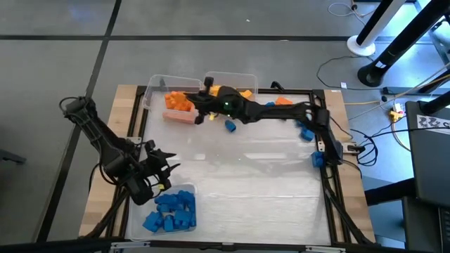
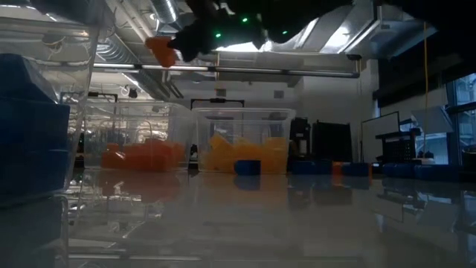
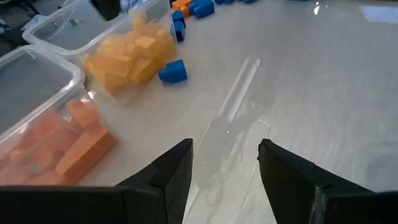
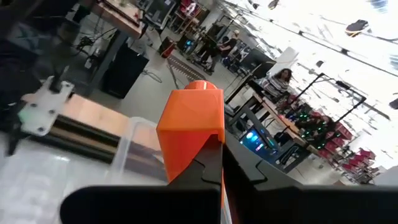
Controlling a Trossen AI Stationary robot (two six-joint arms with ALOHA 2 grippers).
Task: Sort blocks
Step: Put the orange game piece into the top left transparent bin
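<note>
Three clear bins (image 1: 156, 85) sit on the table (image 1: 267, 183); people (image 4: 281, 78) stand behind.

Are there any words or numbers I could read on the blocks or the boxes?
None can be read.
Orange block held in the right end effector: plain, no writing.
Bins: clear, no labels.
Black-and-white patterned card beside the table: a pattern, not words.
Room behind the table: any signs are too blurred to read.

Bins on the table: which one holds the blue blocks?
The bin nearest the left pincer, alone at the table's near edge. The other two, side by side at the far edge, hold orange and yellow blocks.
</note>
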